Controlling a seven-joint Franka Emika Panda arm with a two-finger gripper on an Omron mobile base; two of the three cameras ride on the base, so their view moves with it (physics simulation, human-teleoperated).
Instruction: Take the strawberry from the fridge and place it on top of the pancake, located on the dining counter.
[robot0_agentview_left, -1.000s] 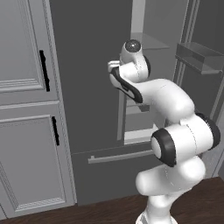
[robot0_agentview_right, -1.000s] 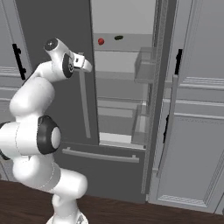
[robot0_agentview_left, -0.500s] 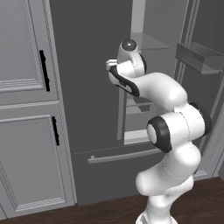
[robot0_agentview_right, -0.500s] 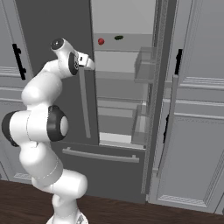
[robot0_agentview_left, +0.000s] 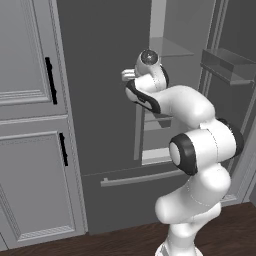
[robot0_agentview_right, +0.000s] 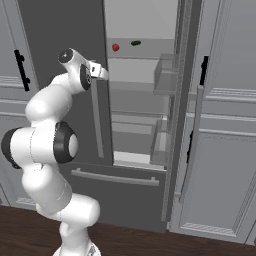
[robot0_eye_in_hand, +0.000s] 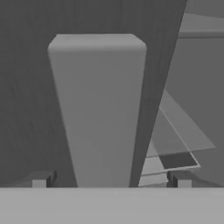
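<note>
Left base view: the arm reaches to the fridge. Right base view: the strawberry sits on an upper shelf inside. Hand view: the claw is released, fingertips either side of the handle.
</note>
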